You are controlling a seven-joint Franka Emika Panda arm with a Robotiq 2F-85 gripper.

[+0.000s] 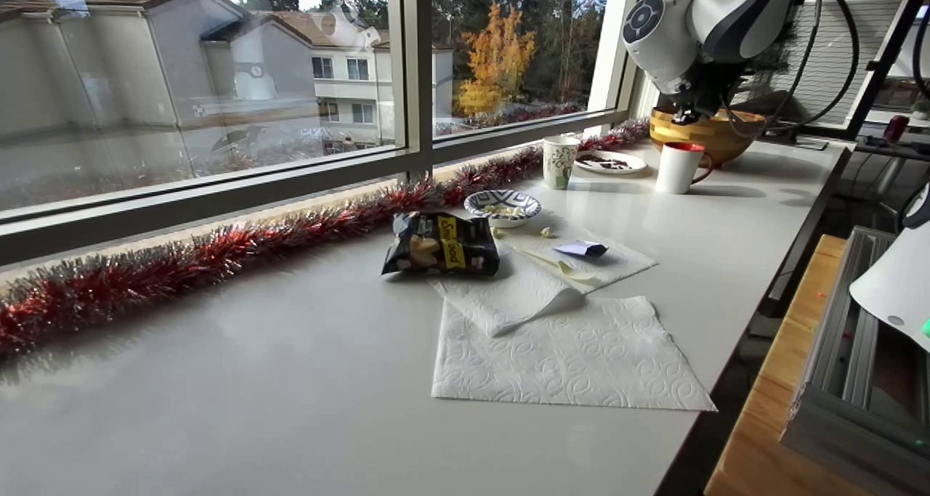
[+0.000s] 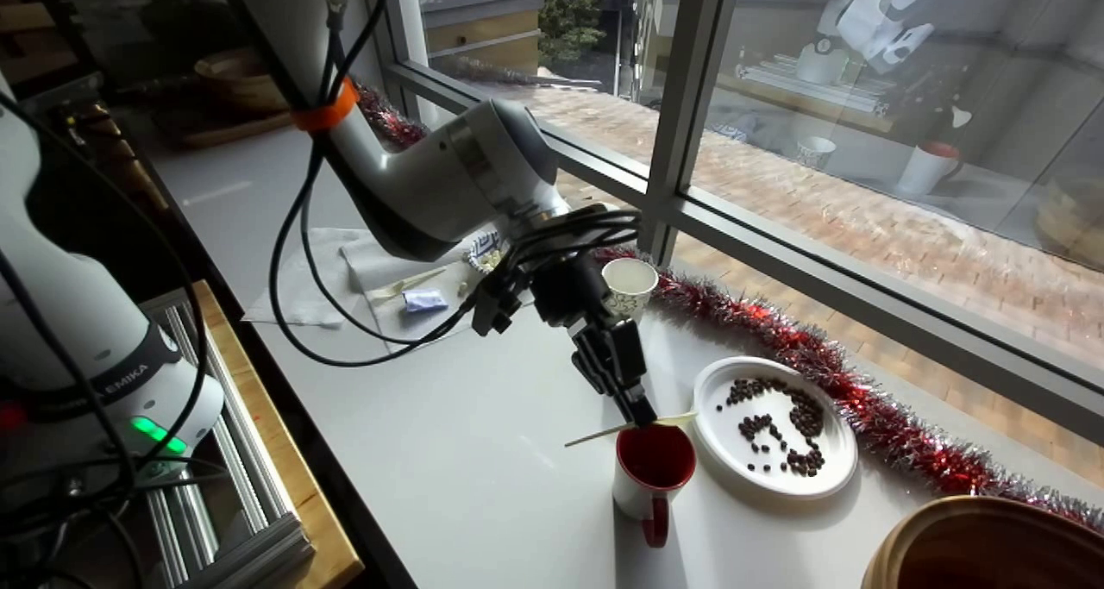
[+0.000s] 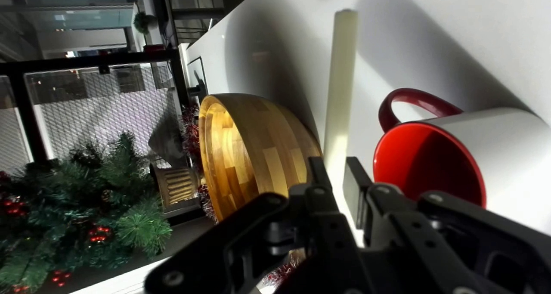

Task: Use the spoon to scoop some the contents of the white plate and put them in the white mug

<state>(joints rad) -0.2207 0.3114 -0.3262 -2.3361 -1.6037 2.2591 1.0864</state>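
Observation:
A pale spoon (image 2: 595,436) hangs nearly level in the air, with my gripper (image 2: 640,412) shut on it. In the wrist view its handle (image 3: 342,83) runs between the fingers and points away. The wider end shows near the white plate's edge in an exterior view; whether it carries anything I cannot tell. Just below the fingertips in that view stands the white mug (image 2: 634,492), upright, with a red inside and red handle; the part of its inside that shows looks bare. Beside it lies the white plate (image 2: 709,425), bearing the contents, dark bean-like bits (image 2: 806,416).
A wooden bowl (image 3: 280,143) sits close to the mug. A patterned paper cup (image 1: 560,163) stands near the plate, and red tinsel (image 2: 897,442) lines the window. Farther along are a patterned dish (image 1: 503,207), a black snack bag (image 1: 443,245) and paper towels (image 1: 567,351).

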